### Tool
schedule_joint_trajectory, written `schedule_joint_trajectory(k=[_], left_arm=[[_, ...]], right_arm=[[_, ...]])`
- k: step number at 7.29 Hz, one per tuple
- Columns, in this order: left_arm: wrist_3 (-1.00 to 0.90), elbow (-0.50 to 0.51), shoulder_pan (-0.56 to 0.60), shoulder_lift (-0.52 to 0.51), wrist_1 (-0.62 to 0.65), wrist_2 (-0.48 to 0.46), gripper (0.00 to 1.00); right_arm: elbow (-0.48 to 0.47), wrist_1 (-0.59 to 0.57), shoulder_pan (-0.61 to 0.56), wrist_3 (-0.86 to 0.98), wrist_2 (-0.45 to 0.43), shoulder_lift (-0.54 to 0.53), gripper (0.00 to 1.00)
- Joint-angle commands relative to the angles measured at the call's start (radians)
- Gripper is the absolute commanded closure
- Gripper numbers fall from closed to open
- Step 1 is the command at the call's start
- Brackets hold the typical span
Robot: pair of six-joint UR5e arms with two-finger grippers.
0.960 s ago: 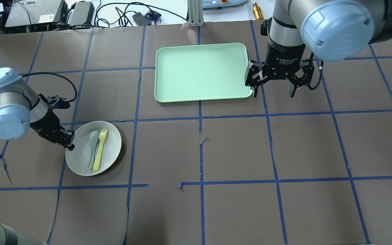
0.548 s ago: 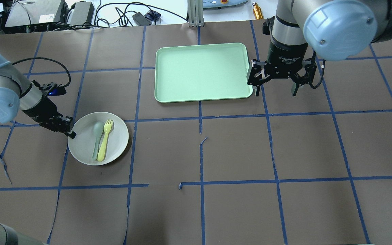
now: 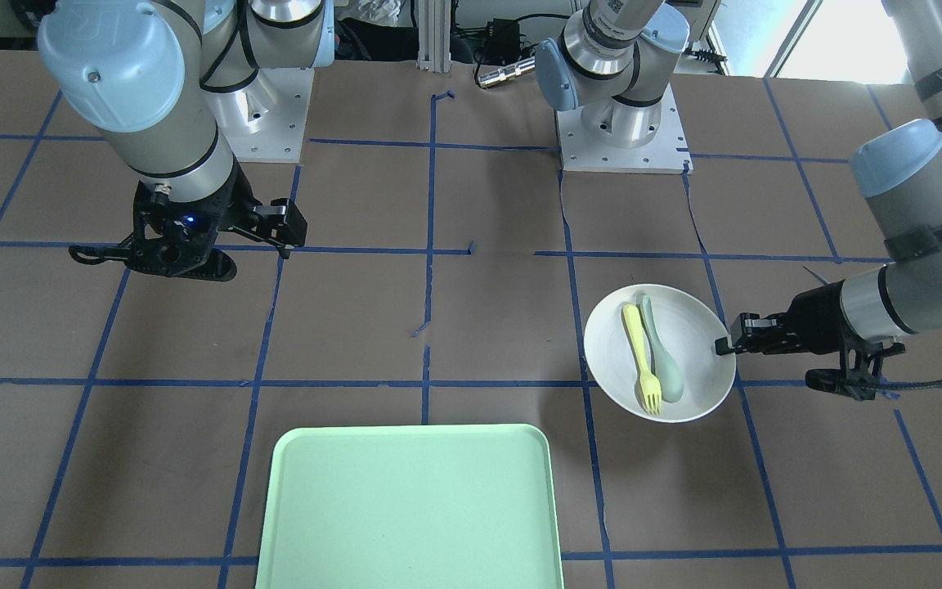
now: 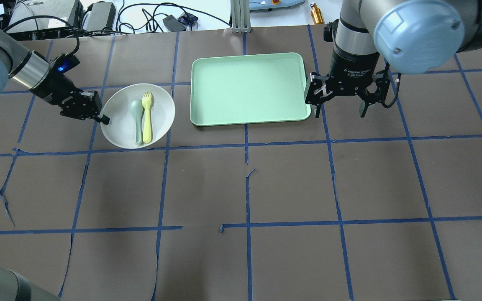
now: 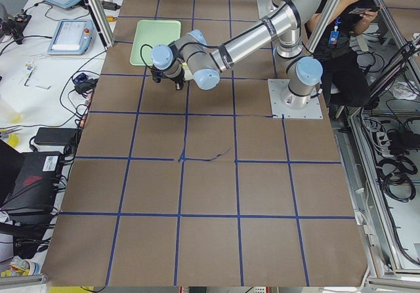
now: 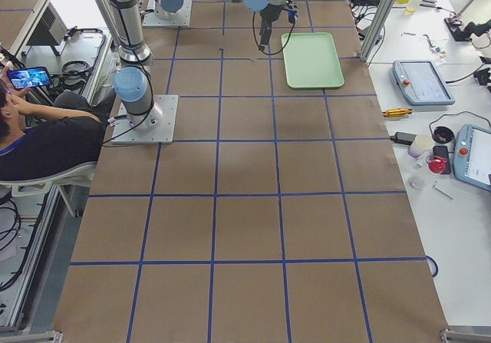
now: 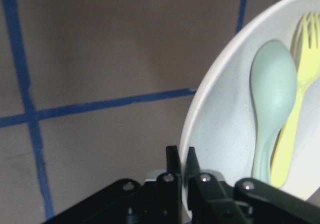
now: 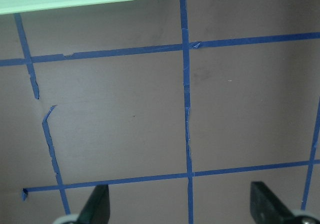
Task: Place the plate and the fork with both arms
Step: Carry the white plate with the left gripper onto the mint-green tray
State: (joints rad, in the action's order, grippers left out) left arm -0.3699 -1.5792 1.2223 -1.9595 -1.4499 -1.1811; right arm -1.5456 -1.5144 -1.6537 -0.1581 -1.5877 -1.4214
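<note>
Overhead: the round off-white plate (image 4: pixel 163 104), carrying the pale-yellow plastic fork (image 4: pixel 147 117) and a grey-green spoon (image 4: pixel 135 119), has travelled from the near left to just left of the rectangular mint-green tray (image 4: pixel 249 88), so delivery is well under way.

Front-facing: the left gripper (image 3: pixel 720 347) is raised and points mostly down, clamped on the plate's rim. The plate is lifted well clear of the table.

Left wrist: its fingers pinch the rim.

Right wrist: the right gripper (image 8: pixel 182 209) hangs spread wide and empty, right of the tray.

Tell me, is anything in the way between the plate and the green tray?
No, nothing visible is. The left tool pinches the rim of the plate, and only bare table lies between it and the tray. The fork and spoon lie in the plate.
</note>
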Motion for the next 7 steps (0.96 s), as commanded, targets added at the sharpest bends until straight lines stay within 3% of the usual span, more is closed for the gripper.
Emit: schedule_joint_trajectory(k=[1, 4, 7], left_arm=[[0.26, 0.137, 0.197, -0.132, 0.142, 0.092, 1.0], [0.372, 0.377, 0.354, -0.377, 0.218, 0.13, 1.0], [0.356, 0.406, 0.39, -0.453, 0.224, 0.117, 1.0]], right_arm=[[-0.001, 0.0, 0.0, -0.001, 0.006, -0.001, 0.0], [-0.001, 0.002, -0.012, -0.017, 0.017, -0.001, 0.0], [-0.001, 0.0, -0.012, -0.017, 0.017, -0.001, 0.0]])
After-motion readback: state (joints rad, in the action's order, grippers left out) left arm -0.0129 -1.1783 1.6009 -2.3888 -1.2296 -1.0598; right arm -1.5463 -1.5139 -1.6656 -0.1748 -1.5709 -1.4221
